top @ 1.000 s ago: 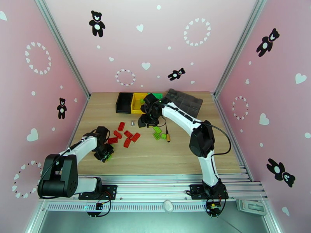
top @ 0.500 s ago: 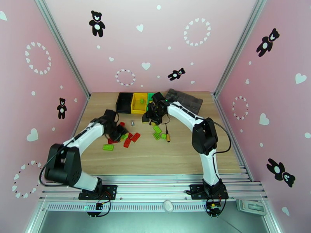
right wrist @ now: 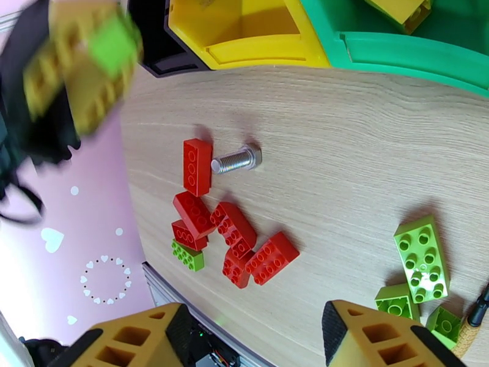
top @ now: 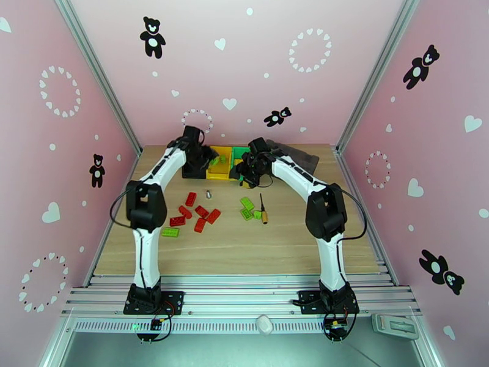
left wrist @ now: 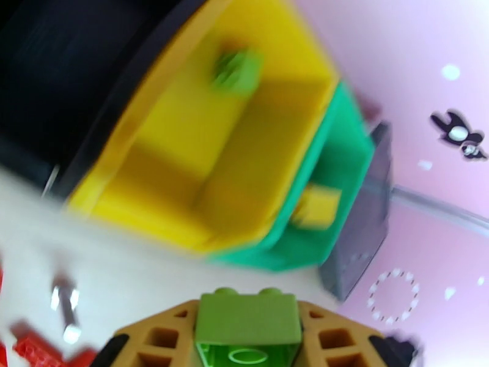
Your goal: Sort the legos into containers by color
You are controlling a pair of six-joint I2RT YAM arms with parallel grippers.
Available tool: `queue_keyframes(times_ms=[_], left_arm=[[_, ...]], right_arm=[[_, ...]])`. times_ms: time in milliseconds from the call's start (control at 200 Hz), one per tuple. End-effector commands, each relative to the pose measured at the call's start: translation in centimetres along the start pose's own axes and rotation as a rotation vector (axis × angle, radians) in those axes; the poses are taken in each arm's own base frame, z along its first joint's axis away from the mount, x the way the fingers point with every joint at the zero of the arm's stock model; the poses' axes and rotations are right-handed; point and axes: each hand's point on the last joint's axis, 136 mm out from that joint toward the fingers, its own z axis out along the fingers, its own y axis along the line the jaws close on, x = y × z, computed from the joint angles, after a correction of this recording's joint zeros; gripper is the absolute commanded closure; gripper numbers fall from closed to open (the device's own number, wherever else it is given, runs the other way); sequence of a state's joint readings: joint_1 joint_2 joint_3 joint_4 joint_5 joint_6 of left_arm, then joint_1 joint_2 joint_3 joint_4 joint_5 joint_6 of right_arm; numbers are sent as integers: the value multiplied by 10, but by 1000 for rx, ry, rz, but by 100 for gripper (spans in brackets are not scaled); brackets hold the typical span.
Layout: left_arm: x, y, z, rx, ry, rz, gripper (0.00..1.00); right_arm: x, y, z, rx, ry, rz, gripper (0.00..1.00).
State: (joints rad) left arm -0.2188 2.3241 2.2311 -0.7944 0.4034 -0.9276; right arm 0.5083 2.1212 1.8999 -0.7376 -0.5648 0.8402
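My left gripper (top: 209, 159) hangs over the yellow container (top: 220, 169), shut on a green lego (left wrist: 247, 322) that sits between its fingers. A second green lego (left wrist: 235, 71) lies inside that yellow container (left wrist: 183, 148), and a yellow lego (left wrist: 315, 206) lies in the green container (left wrist: 330, 172). The black container (top: 194, 172) stands to the left, partly under the left arm. My right gripper (top: 246, 172) is open and holds nothing (right wrist: 257, 337), hovering by the green container's front edge. Several red legos (right wrist: 232, 230) and green legos (right wrist: 422, 258) lie loose on the table.
A grey bolt (right wrist: 237, 160) lies near the red legos. An orange-handled screwdriver (top: 263, 209) rests beside the green legos at mid-table. One green lego (top: 170, 232) lies apart at the left. A dark grey compartmented tray (top: 296, 155) sits at the back right.
My left arm has swung from the near left of the table to the containers, carrying a green lego. The right gripper moved back toward the green container and opened wider.
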Motion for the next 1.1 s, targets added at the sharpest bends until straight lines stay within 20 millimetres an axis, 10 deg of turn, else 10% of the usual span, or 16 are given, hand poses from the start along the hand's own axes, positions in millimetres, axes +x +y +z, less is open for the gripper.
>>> queue_keyframes(times_ms=[0,240,521,1096], left_arm=[[-2,10,14,-68,26,-26,44],[-2,5,8,-66,15,8,31],[14,32,-60,-198,-86,87,27],[102,224,-178,-602,-200,-120,19]], right_arm=[[-5,15,-21,0,-52,-23,36],[-4,11,-28,42,-60,-51,33],[4,9,-26,81,-26,-100,33],[59,27,17,117,156,-276,33]])
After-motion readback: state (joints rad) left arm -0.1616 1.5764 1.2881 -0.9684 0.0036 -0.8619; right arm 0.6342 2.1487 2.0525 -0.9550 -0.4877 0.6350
